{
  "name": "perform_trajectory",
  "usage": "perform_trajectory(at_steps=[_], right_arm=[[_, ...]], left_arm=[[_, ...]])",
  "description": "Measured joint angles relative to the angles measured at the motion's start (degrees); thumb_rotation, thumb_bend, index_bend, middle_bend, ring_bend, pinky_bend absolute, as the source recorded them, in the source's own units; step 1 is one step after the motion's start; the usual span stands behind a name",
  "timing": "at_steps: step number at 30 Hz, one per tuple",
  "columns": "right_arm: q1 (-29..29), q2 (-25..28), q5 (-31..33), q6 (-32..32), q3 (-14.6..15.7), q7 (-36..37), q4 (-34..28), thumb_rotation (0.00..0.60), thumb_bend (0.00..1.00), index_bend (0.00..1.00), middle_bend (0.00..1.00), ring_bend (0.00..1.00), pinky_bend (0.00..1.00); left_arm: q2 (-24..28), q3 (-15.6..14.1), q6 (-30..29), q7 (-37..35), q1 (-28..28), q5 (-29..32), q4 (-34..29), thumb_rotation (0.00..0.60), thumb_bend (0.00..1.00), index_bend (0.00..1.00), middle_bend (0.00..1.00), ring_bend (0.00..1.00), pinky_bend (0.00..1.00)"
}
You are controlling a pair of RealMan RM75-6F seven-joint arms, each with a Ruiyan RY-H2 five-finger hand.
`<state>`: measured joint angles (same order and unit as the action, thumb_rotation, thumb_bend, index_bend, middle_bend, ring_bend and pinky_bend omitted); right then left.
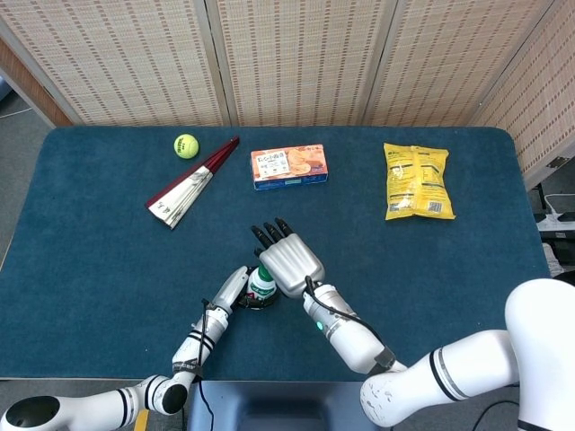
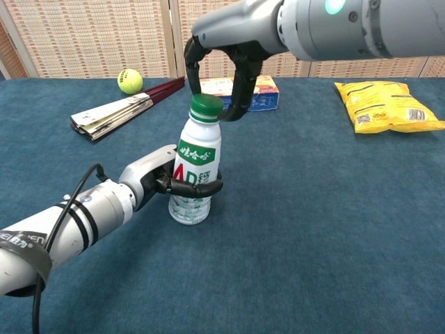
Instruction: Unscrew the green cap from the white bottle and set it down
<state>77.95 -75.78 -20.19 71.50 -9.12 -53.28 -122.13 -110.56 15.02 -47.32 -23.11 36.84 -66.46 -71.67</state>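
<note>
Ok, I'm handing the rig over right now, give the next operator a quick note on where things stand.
Left hand: holds the white bottle around its middle, upright on the table.
Right hand: above the bottle, fingers curved down around the green cap; a firm grip can't be confirmed.
Done: bottle steadied, right hand placed over the cap.
Left: close on the cap, unscrew it, lift it off, set it on the table.

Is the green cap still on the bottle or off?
On. The green cap sits atop the white bottle, with the right hand arched over it.
</note>
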Motion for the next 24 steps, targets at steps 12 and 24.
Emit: perform_trajectory(at_steps=[12, 24], right_arm=[[-0.36, -2.54, -1.08, 1.25, -0.63, -0.82, 1.42, 0.600, 0.24, 0.48, 0.00, 0.00, 0.00], [-0.90, -4.20, -3.48, 3.39, -0.71, -2.92, 1.68, 0.600, 0.25, 0.59, 0.00, 0.00, 0.00]], left_arm=[[0.05, 0.08, 0.22, -0.56, 0.06, -0.21, 0.52, 0.600, 0.93, 0.73, 0.85, 0.51, 0.17], [0.35, 0.11, 0.48, -0.94, 0.08, -0.26, 0.56, 0.600, 0.93, 0.73, 0.85, 0.51, 0.16]])
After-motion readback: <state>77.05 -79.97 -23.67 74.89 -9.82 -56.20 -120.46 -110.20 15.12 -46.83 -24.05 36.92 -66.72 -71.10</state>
